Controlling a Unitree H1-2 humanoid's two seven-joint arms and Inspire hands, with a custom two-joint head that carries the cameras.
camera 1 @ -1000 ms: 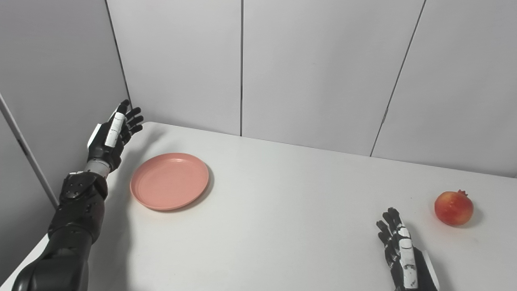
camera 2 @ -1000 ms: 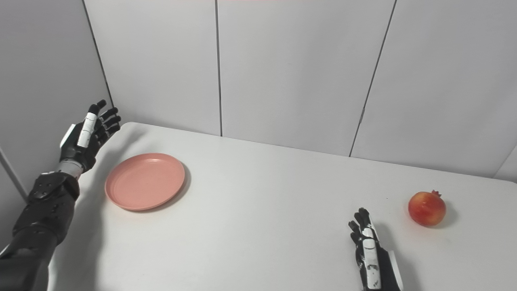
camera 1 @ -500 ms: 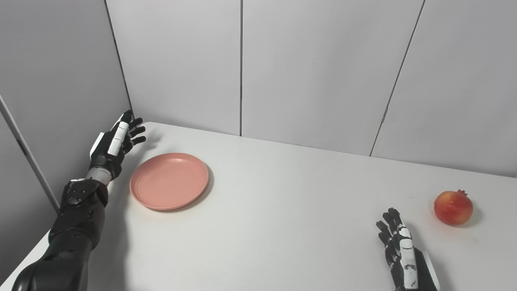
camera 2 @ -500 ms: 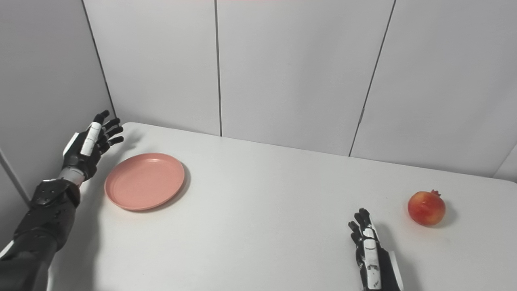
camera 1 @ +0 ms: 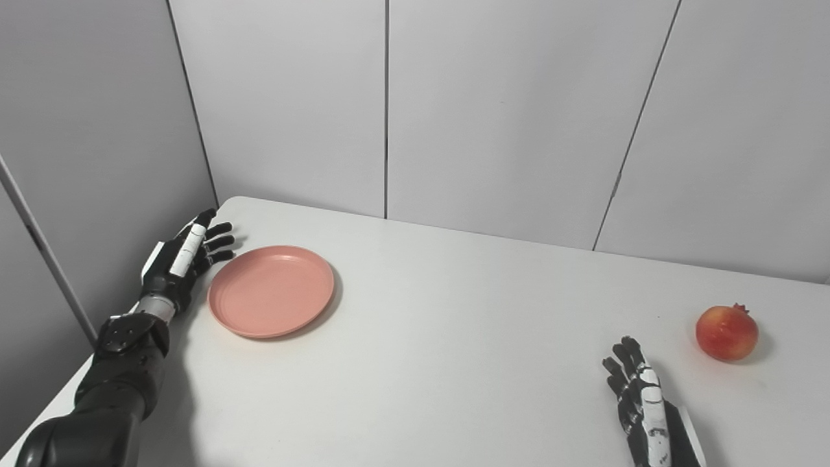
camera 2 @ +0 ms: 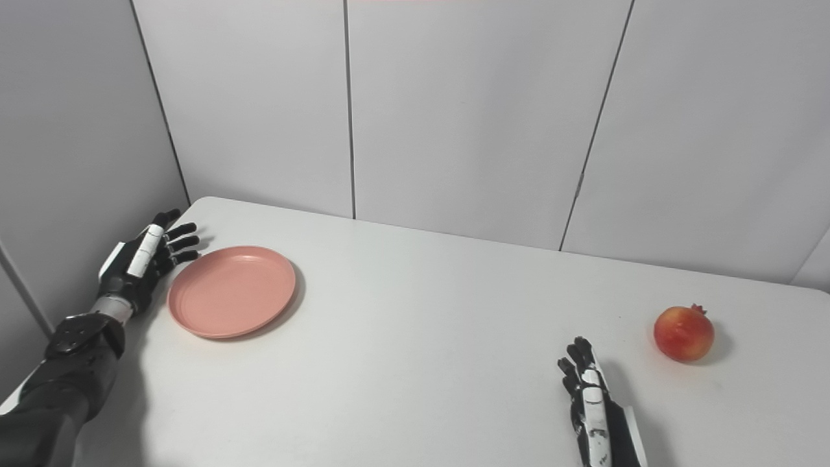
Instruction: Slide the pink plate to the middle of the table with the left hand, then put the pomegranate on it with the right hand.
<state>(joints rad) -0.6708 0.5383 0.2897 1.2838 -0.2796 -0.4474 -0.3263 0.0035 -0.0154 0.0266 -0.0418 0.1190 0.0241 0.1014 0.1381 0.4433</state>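
The pink plate (camera 1: 271, 290) lies flat on the left part of the white table (camera 1: 454, 337). My left hand (camera 1: 178, 263) is low at the table's left edge, just left of the plate's rim, open with fingers spread; whether it touches the plate I cannot tell. A red-yellow pomegranate (camera 1: 727, 333) sits near the right side of the table. My right hand (camera 1: 642, 405) rests open near the front edge, apart from the fruit, below and to its left.
Grey wall panels (camera 1: 389, 110) close in the table at the back and on the left. The table's far left corner (camera 1: 224, 201) sits just beyond my left hand.
My left hand has come down from above the table's left edge to table level beside the plate. The plate, the pomegranate and my right hand have stayed put.
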